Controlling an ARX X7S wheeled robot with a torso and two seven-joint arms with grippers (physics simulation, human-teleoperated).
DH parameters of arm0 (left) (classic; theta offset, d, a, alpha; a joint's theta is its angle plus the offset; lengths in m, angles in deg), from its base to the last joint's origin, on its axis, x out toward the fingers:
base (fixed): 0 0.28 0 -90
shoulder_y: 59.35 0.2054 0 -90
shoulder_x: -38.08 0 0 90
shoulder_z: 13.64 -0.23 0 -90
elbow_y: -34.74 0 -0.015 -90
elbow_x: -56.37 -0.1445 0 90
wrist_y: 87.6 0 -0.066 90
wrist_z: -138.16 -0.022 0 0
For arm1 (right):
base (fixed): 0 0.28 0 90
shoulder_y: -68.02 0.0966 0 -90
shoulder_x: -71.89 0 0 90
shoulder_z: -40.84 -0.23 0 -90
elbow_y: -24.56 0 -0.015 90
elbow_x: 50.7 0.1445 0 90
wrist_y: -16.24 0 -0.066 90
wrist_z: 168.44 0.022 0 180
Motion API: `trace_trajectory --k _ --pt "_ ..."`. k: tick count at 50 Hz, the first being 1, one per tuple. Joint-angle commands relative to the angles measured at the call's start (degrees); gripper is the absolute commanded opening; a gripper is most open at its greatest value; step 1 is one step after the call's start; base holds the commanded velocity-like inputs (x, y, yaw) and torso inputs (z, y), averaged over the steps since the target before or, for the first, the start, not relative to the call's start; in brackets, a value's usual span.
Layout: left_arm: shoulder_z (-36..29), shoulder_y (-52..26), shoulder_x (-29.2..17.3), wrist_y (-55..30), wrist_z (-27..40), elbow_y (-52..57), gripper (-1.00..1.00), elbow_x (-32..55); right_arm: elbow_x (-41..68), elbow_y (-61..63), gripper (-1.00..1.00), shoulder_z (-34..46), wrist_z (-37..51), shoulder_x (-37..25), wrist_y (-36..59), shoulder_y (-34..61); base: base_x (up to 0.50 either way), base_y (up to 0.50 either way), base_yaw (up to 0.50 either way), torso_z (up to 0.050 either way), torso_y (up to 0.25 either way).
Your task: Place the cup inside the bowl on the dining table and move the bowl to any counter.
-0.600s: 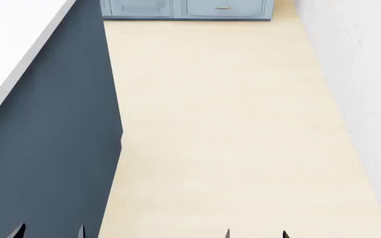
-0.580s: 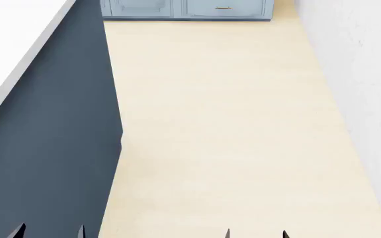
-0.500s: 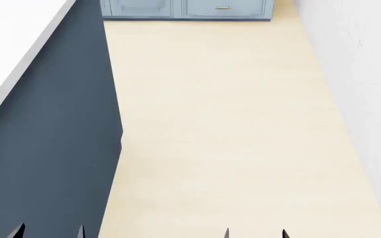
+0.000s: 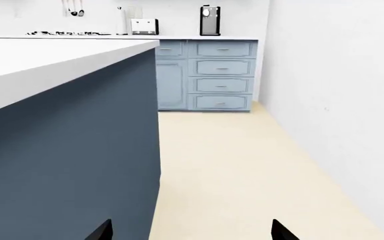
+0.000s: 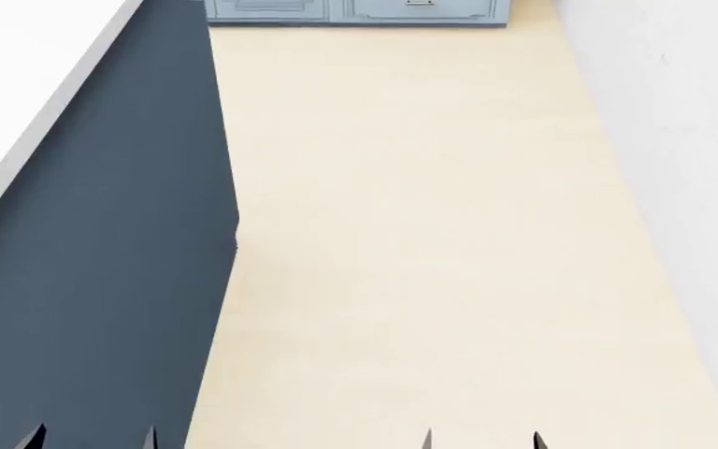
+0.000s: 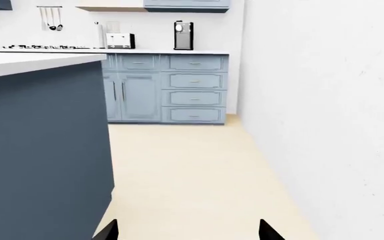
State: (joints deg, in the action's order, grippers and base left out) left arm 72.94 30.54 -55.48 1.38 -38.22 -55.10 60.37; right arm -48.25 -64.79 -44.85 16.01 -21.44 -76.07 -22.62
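Cup and bowl: neither in view, so no grip point to judge; by the task I'd guess light, rigid, slippery, cup taken by its wall. Left pincer (image 4: pixel 190 231) and right pincer (image 6: pixel 188 229) spread, empty. Island tabletop (image 4: pixel 38 60) alongside, far counter (image 6: pixel 172 51), pale floor (image 5: pixel 434 234).

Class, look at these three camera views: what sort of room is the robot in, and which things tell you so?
Most likely a home kitchen. Light blue drawer cabinets line the far wall under a white countertop holding a toaster, and a dark blue island stands at the robot's left.
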Motion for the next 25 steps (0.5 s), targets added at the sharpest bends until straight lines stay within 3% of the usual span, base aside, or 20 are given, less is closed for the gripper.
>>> trace_trajectory --k 1,7,14,25 --pt "-0.93 0.03 -0.98 0.03 1.05 0.24 1.00 1.18 0.02 -0.01 1.00 1.32 1.85 -1.06 0.80 0.20 -0.50 0.00 0.00 0.000 0.000" --pt "-1.20 0.22 -1.48 0.03 1.55 0.34 1.00 1.52 -0.52 0.22 1.00 1.86 2.93 -1.50 0.70 0.21 -0.39 0.18 0.00 0.000 0.000" --pt "-1.98 -0.15 -1.71 0.10 2.26 -0.09 1.00 1.74 0.39 0.15 1.00 2.15 3.25 -1.84 -0.02 0.12 -0.31 0.45 0.00 0.000 0.000" --pt "-2.82 -0.25 -2.44 0.07 2.97 -0.11 1.00 2.44 1.61 0.14 1.00 2.82 3.89 -2.47 -0.76 0.06 -0.49 0.34 0.00 0.000 0.000"
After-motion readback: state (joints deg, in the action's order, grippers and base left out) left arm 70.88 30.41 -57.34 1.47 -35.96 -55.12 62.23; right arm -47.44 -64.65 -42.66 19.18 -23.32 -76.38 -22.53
